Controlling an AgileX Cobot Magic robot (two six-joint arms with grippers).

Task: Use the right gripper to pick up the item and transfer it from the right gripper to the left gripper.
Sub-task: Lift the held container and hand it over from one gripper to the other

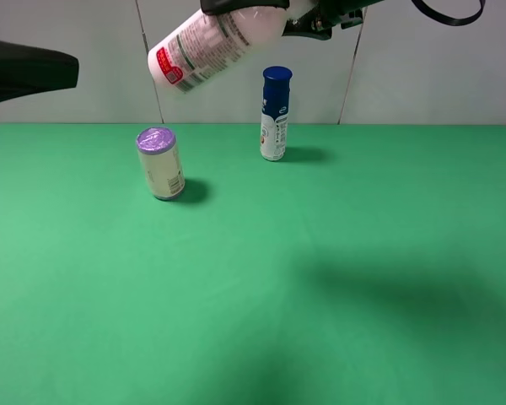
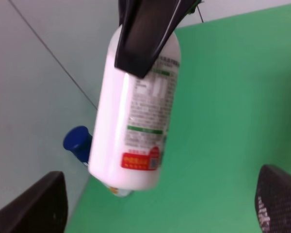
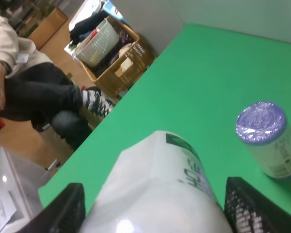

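Note:
A white bottle (image 1: 211, 42) with a red and green label hangs tilted high above the back of the green table (image 1: 253, 287). My right gripper (image 1: 266, 13) is shut on its upper part, and the right wrist view shows the bottle (image 3: 160, 194) filling the space between the fingers (image 3: 63, 208). My left gripper (image 1: 67, 69) is open at the left, level with the bottle and apart from it. In the left wrist view the bottle (image 2: 136, 121) points its base toward my left gripper (image 2: 157, 206), whose fingers (image 2: 36, 204) stand wide apart.
A cream can with a purple lid (image 1: 160, 163) stands left of centre and also shows in the right wrist view (image 3: 269, 138). A white bottle with a blue cap (image 1: 275, 114) stands at the back. A seated person (image 3: 19, 92) and baskets (image 3: 111, 53) are beyond the table's edge.

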